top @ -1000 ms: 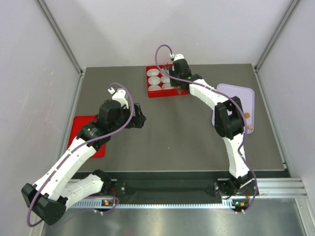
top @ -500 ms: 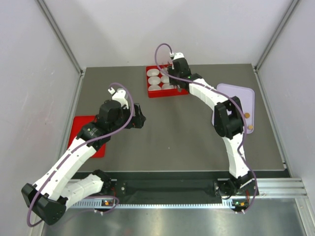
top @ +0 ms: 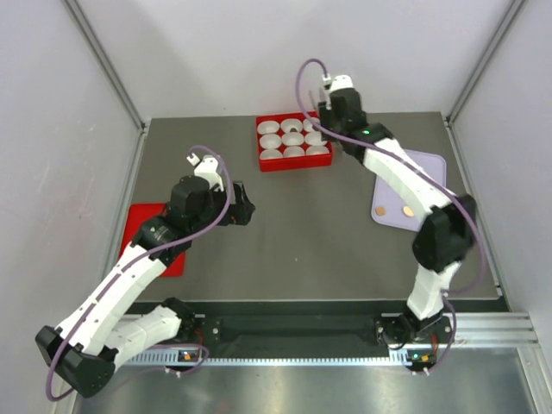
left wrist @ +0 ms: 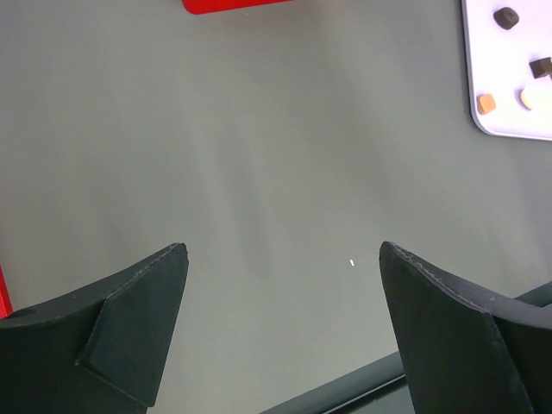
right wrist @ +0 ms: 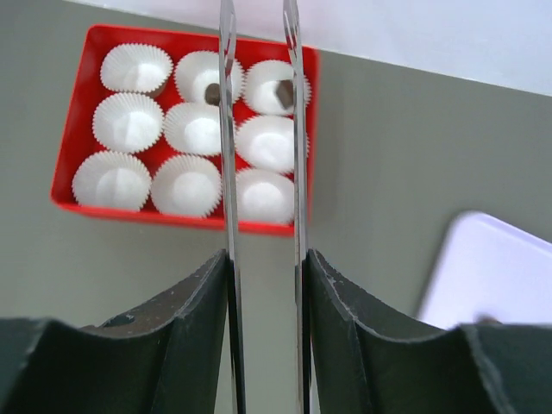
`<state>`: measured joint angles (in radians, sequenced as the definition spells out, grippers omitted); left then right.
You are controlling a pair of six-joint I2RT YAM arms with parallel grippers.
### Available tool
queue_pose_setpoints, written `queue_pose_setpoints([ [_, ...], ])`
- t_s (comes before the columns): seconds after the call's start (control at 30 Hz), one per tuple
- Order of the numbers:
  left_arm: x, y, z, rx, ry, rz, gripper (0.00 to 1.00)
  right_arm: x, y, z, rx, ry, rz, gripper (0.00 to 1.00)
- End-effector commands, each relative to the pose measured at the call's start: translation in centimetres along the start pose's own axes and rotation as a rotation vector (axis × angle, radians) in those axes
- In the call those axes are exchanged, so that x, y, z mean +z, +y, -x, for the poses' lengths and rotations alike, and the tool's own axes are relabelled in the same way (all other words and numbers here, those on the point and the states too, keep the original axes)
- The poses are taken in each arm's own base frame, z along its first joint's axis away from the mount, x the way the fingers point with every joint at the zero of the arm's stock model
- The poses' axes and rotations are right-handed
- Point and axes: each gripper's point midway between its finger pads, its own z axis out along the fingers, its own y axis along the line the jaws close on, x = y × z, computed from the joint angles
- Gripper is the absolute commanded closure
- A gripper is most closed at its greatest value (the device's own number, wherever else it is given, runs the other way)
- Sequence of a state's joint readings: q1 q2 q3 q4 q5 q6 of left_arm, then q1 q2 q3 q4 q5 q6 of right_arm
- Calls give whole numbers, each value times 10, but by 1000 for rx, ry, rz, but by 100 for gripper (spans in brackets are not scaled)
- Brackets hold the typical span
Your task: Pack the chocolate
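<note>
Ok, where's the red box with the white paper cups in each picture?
Top external: the red box sits far centre on the table.
Left wrist: only a sliver of the red box, probably, at the top edge.
Right wrist: upper left.
Shared landmark: the lavender tray, to its right in every view.

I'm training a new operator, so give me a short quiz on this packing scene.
1. How many paper cups sit in the red box?
2. The unpacked chocolates lie on: A) the lavender tray B) the metal rail C) the grey tabletop.
3. True or false: the left gripper grips a chocolate.
Key: 1 nine; 2 A; 3 false, it is open and empty.
</note>
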<state>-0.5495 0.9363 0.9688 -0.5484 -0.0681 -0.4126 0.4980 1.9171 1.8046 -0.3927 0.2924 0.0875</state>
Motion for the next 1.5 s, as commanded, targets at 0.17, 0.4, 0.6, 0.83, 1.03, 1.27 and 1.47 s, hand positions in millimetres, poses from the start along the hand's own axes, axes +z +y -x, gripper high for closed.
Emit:
queue_pose_setpoints([
  [0.17,-12,-15,17,-14,-65,-74,3,-109,-131,-63,152,186,-209,61],
  [0.4,-12,-18,13,-22,-57,-95,3,-141,-186,-125,248,280,-275,60],
  [0.6,-15,-25,11,-32,-44,-137,3,-130,-213,-178,343,377,-286,59],
  [0.83,-16,-24,10,-40,-47,-130,3,-117,-218,-198,357,413,-279,55],
  [1.03,-13,-24,10,-43,-41,-129,3,-110,-213,-207,363,422,-247,55],
  [1.27,-12,-24,10,-43,-40,-127,3,-103,-215,-213,363,438,-257,55],
  [1.47,-11,-26,11,-46,-42,-133,3,-103,-213,-209,369,431,-245,56],
])
